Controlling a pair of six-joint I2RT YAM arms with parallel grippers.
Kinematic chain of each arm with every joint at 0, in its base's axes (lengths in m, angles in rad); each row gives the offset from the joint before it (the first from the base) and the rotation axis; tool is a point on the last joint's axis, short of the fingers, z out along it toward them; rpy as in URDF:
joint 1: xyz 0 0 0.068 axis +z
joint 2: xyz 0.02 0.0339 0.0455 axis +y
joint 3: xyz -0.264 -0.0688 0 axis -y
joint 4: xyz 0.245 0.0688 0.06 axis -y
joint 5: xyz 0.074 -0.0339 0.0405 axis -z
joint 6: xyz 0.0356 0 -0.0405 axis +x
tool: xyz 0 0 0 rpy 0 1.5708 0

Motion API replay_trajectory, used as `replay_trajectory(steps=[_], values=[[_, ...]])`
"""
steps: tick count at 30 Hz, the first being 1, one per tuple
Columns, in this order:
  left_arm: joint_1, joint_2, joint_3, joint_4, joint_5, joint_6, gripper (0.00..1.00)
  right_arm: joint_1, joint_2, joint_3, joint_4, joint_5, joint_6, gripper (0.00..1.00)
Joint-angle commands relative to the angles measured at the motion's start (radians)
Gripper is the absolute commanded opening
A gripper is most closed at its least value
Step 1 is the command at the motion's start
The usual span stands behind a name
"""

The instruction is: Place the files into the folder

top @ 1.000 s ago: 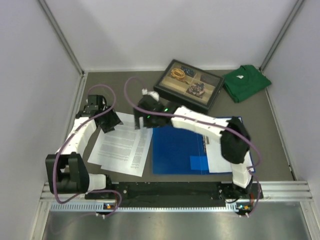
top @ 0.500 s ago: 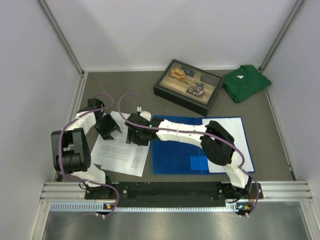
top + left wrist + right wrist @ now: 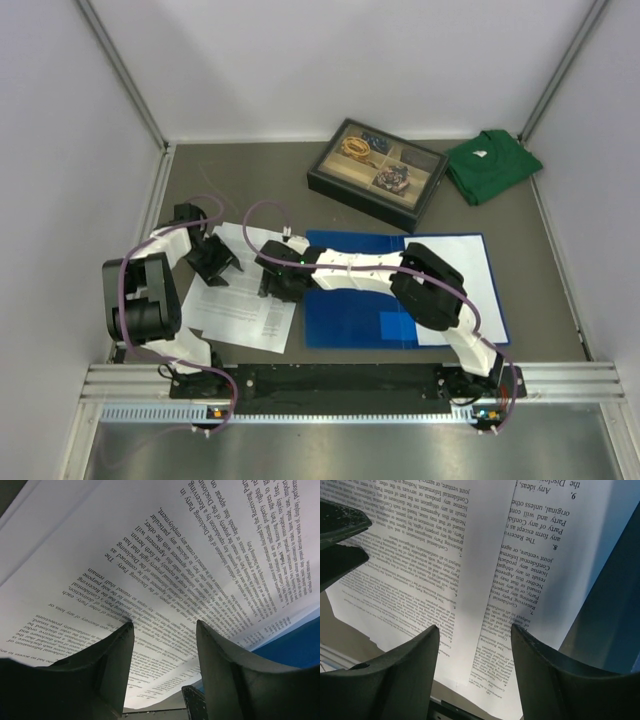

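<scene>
The files [image 3: 238, 305] lie in a loose stack of printed white sheets on the table, left of the open blue folder [image 3: 352, 300]. A white sheet [image 3: 468, 285] lies on the folder's right half. My left gripper [image 3: 213, 262] is open, low over the stack's far left part; the printed sheets [image 3: 165, 555] fill its view between its fingers [image 3: 164, 625]. My right gripper [image 3: 281, 282] is open, low over the stack's right edge next to the folder. Its view [image 3: 474, 627] shows overlapping sheets [image 3: 440, 555] and the folder's edge [image 3: 615, 605]. Neither gripper holds anything.
A black-framed compartment tray [image 3: 378, 172] stands at the back, and a folded green shirt [image 3: 490, 163] lies at the back right. Grey walls enclose the table on three sides. The left gripper's fingers [image 3: 340, 530] show at the left in the right wrist view.
My right gripper moved left and toward me, coming down onto the stack's right edge. My left gripper came down over the stack's far left part; its elbow folded in.
</scene>
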Motion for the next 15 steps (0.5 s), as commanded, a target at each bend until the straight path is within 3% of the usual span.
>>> replay_trajectory(steps=[1, 11, 15], values=[[0.011, 0.059, -0.055, 0.026, -0.036, 0.005, 0.59, 0.013, 0.033, -0.039, 0.109, 0.008, 0.036, 0.6], [0.013, 0.073, -0.076, 0.031, -0.042, 0.016, 0.59, 0.027, 0.067, -0.065, 0.191, 0.011, 0.085, 0.59], [0.013, 0.084, -0.082, 0.037, -0.039, 0.024, 0.59, 0.027, 0.038, -0.115, 0.306, 0.014, 0.052, 0.6]])
